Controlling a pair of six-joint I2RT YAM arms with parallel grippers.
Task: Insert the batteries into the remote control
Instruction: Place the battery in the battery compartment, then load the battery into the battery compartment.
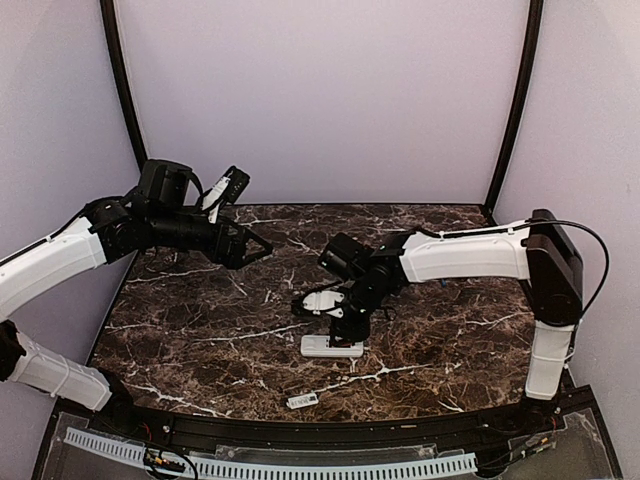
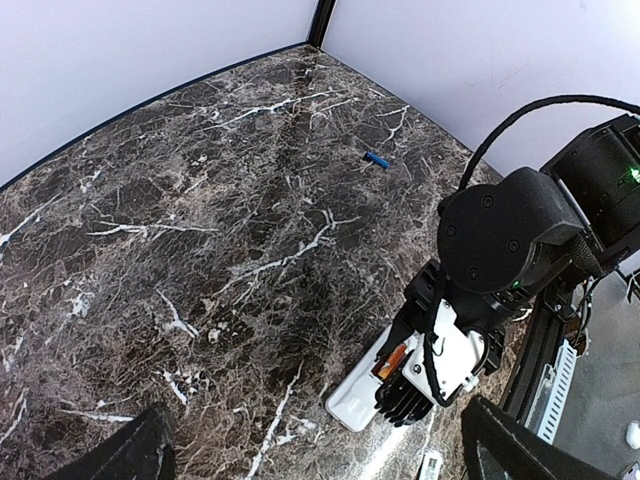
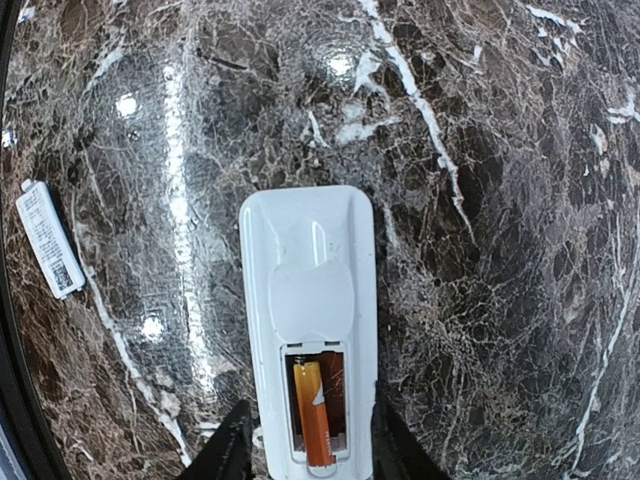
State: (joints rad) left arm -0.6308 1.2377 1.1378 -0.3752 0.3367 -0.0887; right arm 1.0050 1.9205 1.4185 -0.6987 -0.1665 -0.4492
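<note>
table (image 3: 500, 200): glossy brown marble-look, white veins | remote control (image 3: 308, 260): smooth white plastic | orange battery (image 3: 312, 412): shiny

The right gripper (image 1: 348, 335) is hiding one end of the remote control (image 1: 318, 346), its fingers (image 3: 232, 448) running off the wrist view

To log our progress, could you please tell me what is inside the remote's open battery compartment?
One orange battery lies in one slot of the remote control; the slot beside it looks empty. In the top view the right tool covers the compartment.
</note>
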